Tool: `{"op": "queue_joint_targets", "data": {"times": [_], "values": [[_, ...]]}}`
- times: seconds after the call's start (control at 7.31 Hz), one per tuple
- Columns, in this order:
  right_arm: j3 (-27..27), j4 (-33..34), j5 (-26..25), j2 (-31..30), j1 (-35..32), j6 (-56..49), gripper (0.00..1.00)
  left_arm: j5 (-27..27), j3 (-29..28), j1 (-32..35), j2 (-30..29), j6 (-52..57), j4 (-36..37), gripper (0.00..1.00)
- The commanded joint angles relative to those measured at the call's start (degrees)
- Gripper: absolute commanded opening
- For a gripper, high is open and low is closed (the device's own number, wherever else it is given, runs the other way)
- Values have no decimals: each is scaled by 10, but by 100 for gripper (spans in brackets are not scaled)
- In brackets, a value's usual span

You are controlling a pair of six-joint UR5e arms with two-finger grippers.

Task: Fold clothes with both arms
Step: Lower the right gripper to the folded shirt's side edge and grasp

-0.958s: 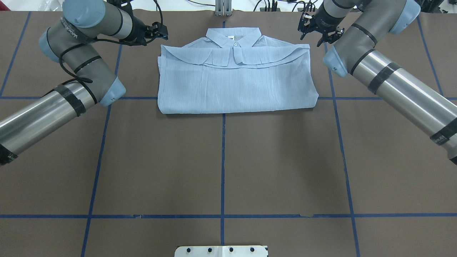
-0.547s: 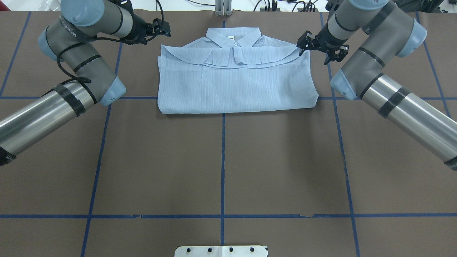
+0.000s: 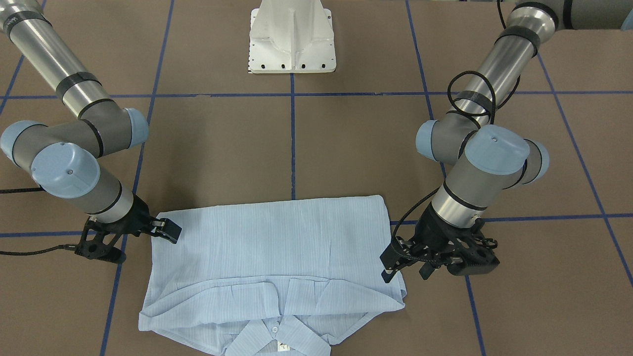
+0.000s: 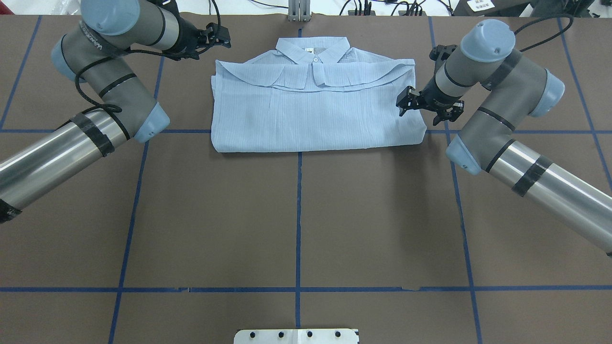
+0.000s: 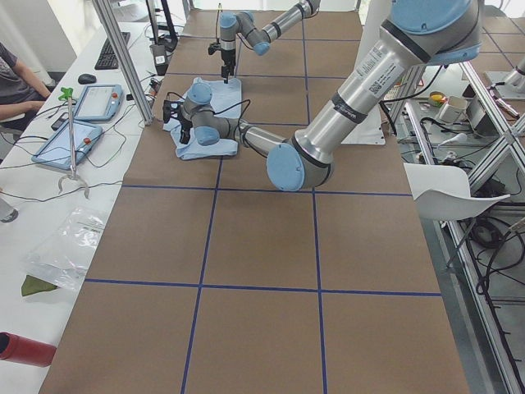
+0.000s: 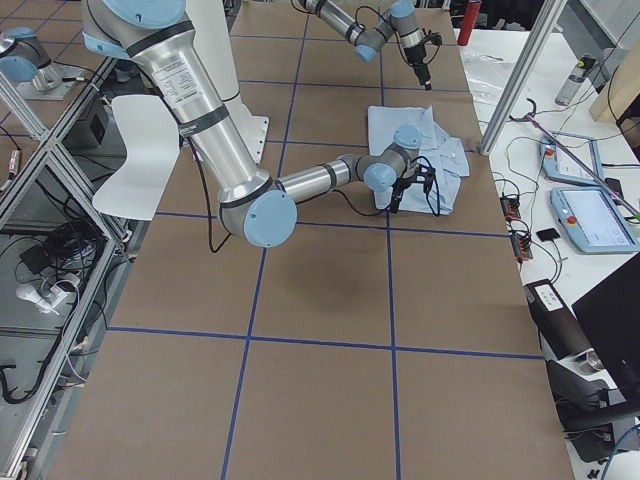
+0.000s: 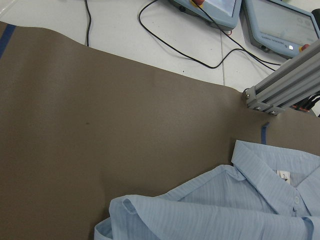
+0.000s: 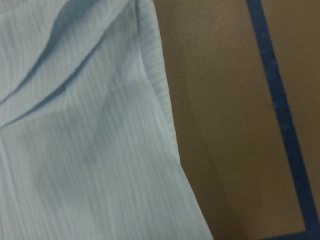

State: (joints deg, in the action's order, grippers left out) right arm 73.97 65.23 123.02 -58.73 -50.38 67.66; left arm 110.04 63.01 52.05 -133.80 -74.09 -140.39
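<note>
Overhead exterior view, read with the front-facing view. You see the shirt (image 4: 311, 112) lying flat on the brown surface (image 4: 296, 215). It is already folded to a rectangle, sleeves laid across the chest and collar (image 4: 313, 48) on the side away from the robot, and it lies as it did a second ago. The change is on the right. The right end effector (image 4: 427, 107), a second ago raised beyond the far right shoulder corner, has travelled toward the robot along the shirt's right edge. It now sits about midway down that edge, spread wide, with one finger (image 4: 405, 101) over the fabric and the other outside it. The left end effector (image 4: 217, 37) has barely shifted. It hangs off the far left shoulder corner, parted and empty, clear of the cloth. Read this as the right side lining up to grasp the side edge while the left has not yet matched it. No fabric is held, so the next fold has not begun. You cannot tell whether the inner right finger touches the cloth. The right wrist view shows only the shirt's edge, bare surface and a blue tape line (image 8: 280, 115), with no fingers. The left wrist view cuts the shirt off at the frame's bottom. In the front-facing view the collar runs off the lower edge, and both side views are too small to judge.
</note>
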Motion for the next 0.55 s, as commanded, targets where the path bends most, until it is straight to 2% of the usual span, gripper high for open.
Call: {"op": "queue_joint_targets", "data": {"times": [0.0, 0.14, 0.41], "values": [[21, 2, 30, -17, 2, -9, 83, 0, 4, 0, 3, -1, -1, 100], [26, 2, 29, -23, 2, -9, 77, 0, 7, 0, 3, -1, 1, 100], [23, 3, 26, -23, 3, -9, 76, 0, 11, 0, 10, -1, -1, 100]]}}
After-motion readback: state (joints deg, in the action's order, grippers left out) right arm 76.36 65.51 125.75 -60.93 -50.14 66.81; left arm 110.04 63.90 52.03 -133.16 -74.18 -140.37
